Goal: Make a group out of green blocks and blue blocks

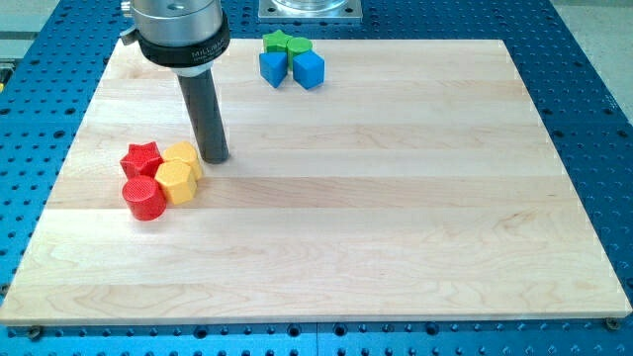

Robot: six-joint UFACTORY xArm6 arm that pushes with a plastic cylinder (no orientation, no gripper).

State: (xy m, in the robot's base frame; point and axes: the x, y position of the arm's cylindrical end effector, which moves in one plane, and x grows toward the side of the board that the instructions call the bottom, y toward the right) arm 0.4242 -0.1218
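From where I sit, the green and blue blocks look gathered already: a green star-shaped block (278, 42) and a second green block (300, 46) of unclear shape sit at the view's top edge of the pale wooden tabletop (396, 198), touching a blue wedge-like block (273, 67) and a blue cube (309, 69) just below them, all four packed into one tight cluster. My tip (215, 156) is well apart from that cluster, down at the view's left, just beside a yellow hexagonal block (183, 155) and close to the second, rounded yellow block (175, 181), with a red star-shaped block (141, 158) and a red cylinder (144, 198) further left in the same clump. There is no gripper on this rig, only the dark rod, so nothing is being held. I judge the task nearly or fully done, so the care now is in not spoiling it. If I tidy the group, I would slide away from the yellow blocks toward the view's right first, so none get dragged along, then approach the blue cube from below or from the right with a short, slow nudge. A hard push could scatter the cluster or send a green block off the top edge.
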